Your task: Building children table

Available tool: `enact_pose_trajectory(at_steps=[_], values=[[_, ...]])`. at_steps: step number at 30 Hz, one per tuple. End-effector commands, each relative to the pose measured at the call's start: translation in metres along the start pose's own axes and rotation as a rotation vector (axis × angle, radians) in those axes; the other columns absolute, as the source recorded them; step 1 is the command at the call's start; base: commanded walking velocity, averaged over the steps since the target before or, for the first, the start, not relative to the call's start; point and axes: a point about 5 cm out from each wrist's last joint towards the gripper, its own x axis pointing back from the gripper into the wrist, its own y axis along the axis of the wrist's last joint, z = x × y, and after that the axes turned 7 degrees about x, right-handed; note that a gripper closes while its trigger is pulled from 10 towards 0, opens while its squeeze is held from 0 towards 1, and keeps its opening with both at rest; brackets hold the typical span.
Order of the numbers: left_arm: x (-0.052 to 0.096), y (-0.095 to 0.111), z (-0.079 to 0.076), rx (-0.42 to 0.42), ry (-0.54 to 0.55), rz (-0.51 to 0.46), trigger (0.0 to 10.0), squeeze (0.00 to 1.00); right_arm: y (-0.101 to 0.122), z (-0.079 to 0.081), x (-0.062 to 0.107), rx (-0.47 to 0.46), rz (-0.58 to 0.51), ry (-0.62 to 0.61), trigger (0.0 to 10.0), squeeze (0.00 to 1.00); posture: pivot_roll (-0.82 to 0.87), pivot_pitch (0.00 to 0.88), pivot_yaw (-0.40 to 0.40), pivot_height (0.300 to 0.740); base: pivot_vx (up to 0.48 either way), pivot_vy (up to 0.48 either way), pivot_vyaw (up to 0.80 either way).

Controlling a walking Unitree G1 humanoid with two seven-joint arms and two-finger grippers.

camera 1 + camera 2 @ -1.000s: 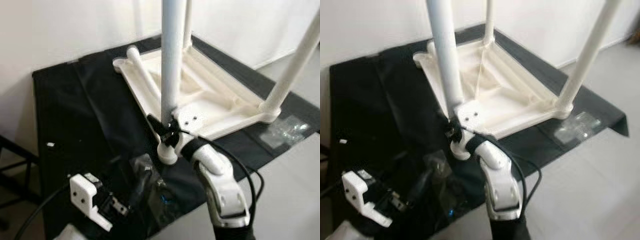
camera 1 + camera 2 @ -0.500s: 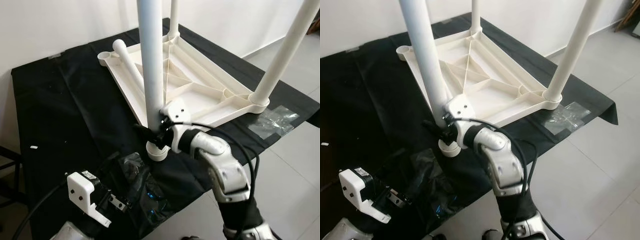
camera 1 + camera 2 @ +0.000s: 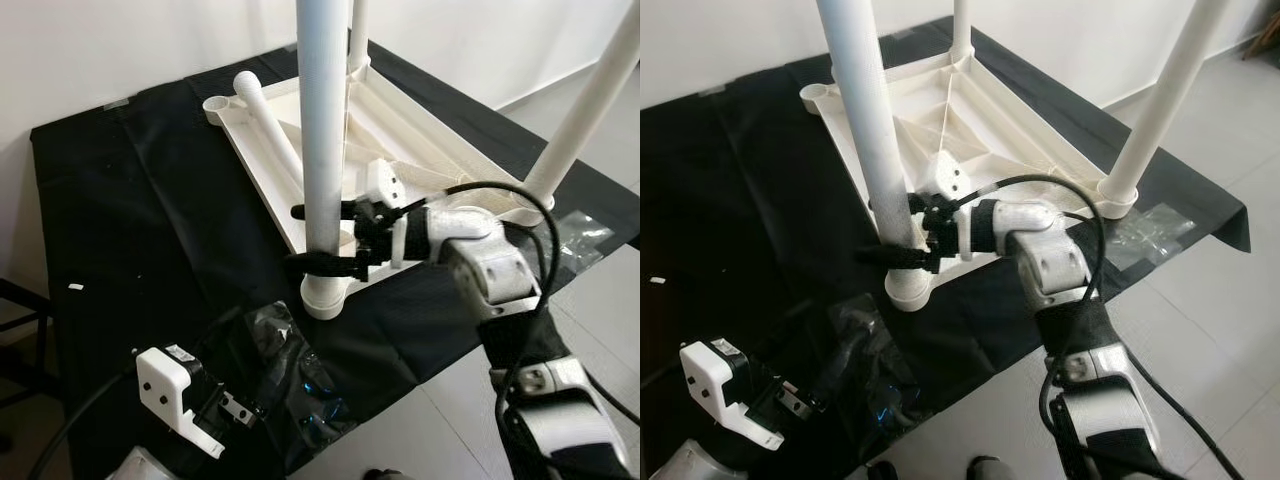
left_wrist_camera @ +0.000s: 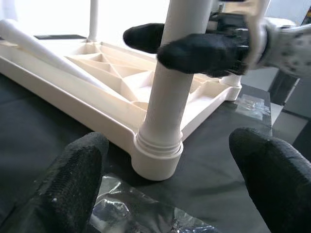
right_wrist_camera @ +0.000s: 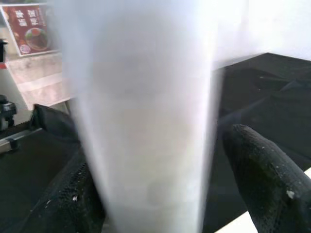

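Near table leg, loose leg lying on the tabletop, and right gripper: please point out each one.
near table leg (image 3: 325,120), left eye view, middle of the upright tube.
loose leg (image 3: 272,132), left eye view, its upper shaft.
right gripper (image 3: 318,238), left eye view, between the fingertips around the leg.

A black cloth (image 3: 150,220) is spread flat over the floor (image 3: 1200,330), which is laid with pale tiles. A white wall (image 3: 120,40) is seen behind it. A small white scrap (image 3: 75,287) lies on the cloth, possibly paper. A red poster (image 5: 29,29) is seen blurred.
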Motion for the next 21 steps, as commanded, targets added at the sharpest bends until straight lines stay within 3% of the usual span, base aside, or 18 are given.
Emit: enact_pose_trajectory(at_steps=[1, 13, 16, 17, 19, 20, 21], values=[[0.003, 0.001, -0.001, -0.005, 0.001, 0.016, 10.0, 0.0, -0.004, 0.0, -0.004, -0.011, -0.018, 0.039, 0.0, 0.0, 0.08, 0.228, 0.037, 0.74, 0.0, 0.0, 0.0], [0.005, 0.001, -0.001, -0.007, 0.004, 0.021, 10.0, 0.0, -0.006, -0.007, 0.006, 0.002, -0.021, 0.099, 0.0, 0.0, 0.08, 0.235, 0.043, 0.74, 0.0, 0.0, 0.0], [0.005, 0.001, -0.001, -0.006, 0.005, 0.022, 10.0, 0.0, -0.011, -0.009, 0.012, 0.002, -0.026, 0.032, 0.0, 0.0, 0.07, 0.235, 0.039, 0.74, 0.0, 0.0, 0.0], [0.005, 0.002, 0.0, -0.006, 0.005, 0.022, 10.0, 0.0, -0.016, -0.007, 0.012, -0.006, -0.021, -0.068, 0.0, 0.0, 0.06, 0.242, 0.034, 0.74, 0.0, 0.0, 0.0], [0.005, 0.002, 0.0, -0.006, 0.005, 0.022, 10.0, 0.0, -0.016, -0.007, 0.012, -0.006, -0.021, -0.068, 0.0, 0.0, 0.06, 0.242, 0.034, 0.74, 0.0, 0.0, 0.0], [0.005, 0.002, 0.0, -0.008, 0.006, 0.022, 10.0, 0.0, -0.025, 0.001, 0.003, -0.06, -0.024, -0.263, 0.0, 0.0, 0.06, 0.245, 0.03, 0.74, 0.0, 0.0, 0.0], [0.005, 0.002, 0.0, -0.008, 0.006, 0.022, 10.0, 0.0, -0.025, 0.001, 0.003, -0.06, -0.024, -0.263, 0.0, 0.0, 0.06, 0.245, 0.03, 0.74, 0.0, 0.0, 0.0]])
